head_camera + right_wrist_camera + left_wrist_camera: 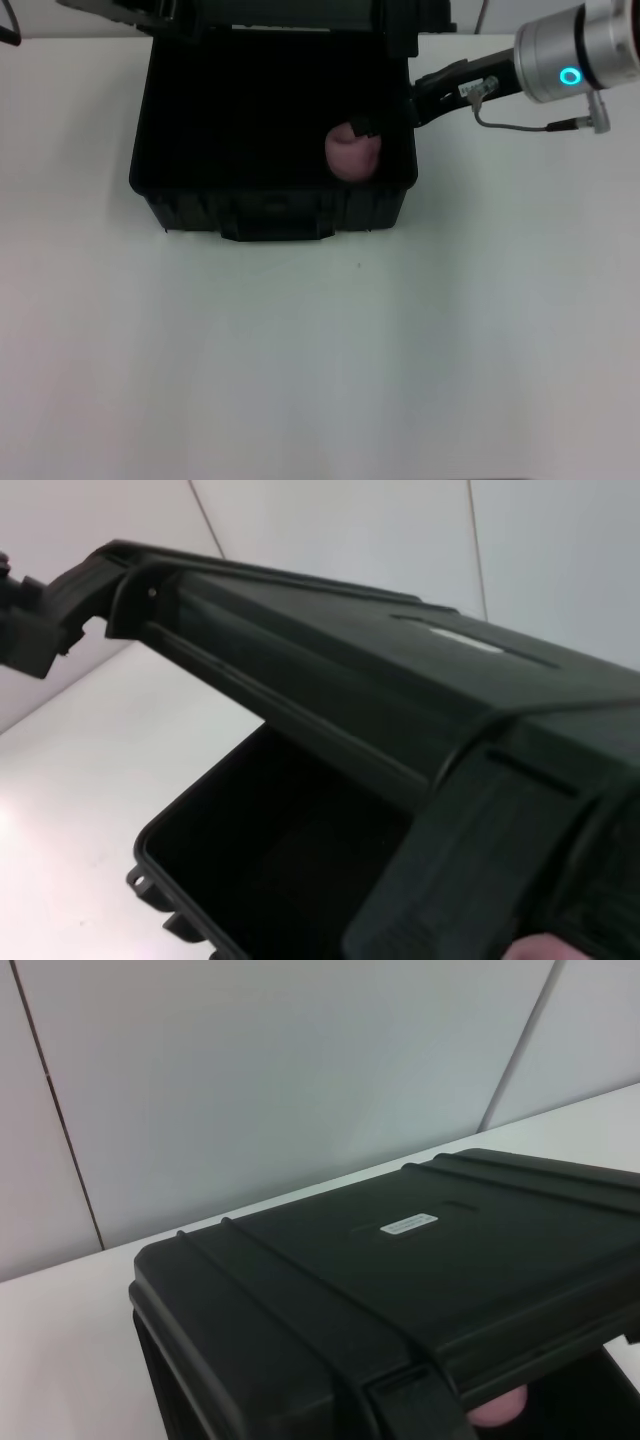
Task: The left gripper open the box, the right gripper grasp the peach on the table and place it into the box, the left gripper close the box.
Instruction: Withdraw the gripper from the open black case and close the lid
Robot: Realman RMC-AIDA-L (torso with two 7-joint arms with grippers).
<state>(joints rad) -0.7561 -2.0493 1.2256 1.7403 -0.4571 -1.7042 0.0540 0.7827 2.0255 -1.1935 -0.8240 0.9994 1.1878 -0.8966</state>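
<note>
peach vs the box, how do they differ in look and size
The peach is pale pink and round; the box is black and angular, with ribbed sides. The peach is far smaller, filling only the right part of the box's interior. The box stands on the table with its lid raised, while the peach sits inside it, with the right gripper at its top. Both lie at the table's far side.

White label [409, 1224] on box [330, 1300] lid; print unreadable.
</note>
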